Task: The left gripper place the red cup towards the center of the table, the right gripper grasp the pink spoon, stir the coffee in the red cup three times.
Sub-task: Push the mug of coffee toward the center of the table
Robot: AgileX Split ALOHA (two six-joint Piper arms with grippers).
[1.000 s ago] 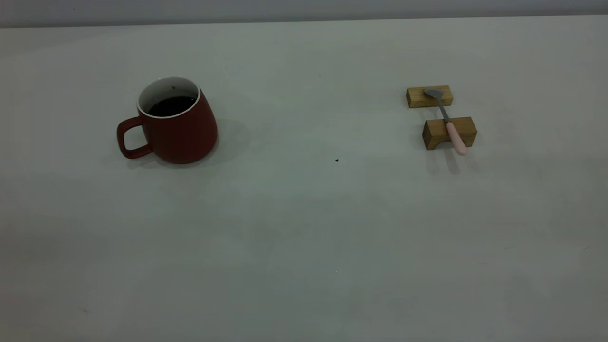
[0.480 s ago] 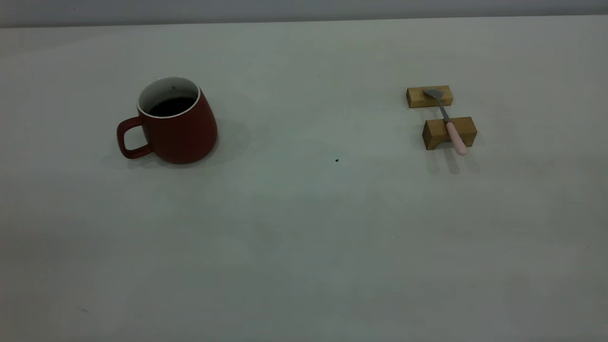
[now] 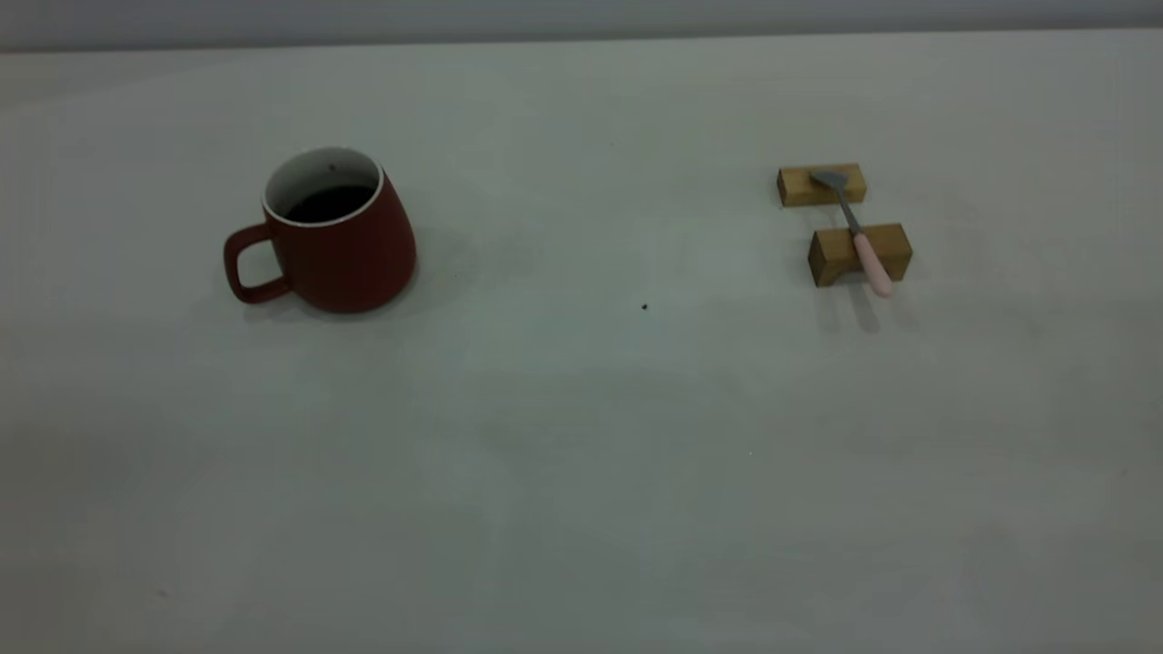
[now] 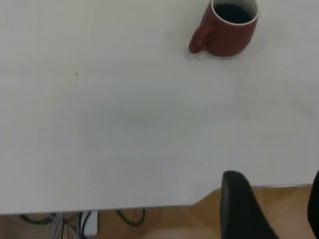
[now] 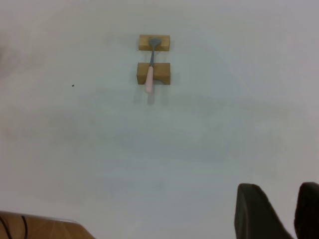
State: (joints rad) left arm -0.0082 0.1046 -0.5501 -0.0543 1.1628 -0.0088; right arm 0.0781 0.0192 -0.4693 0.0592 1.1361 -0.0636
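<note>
- One squat dark-red mug (image 3: 338, 241) holding dark coffee (image 3: 329, 203)
- One slim pink-handled metal spoon (image 3: 858, 234)
- Two tan wooden blocks (image 3: 820, 184) (image 3: 859, 253)
- One pale grey-white desk (image 3: 581, 436)

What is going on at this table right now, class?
Nothing is being handled yet. The red cup with dark coffee stands on the left side of the table, handle pointing left. The pink spoon rests across two wooden blocks on the right side. The left gripper and right gripper each hang back near the table's edge, far from cup and spoon, fingers apart.
</note>
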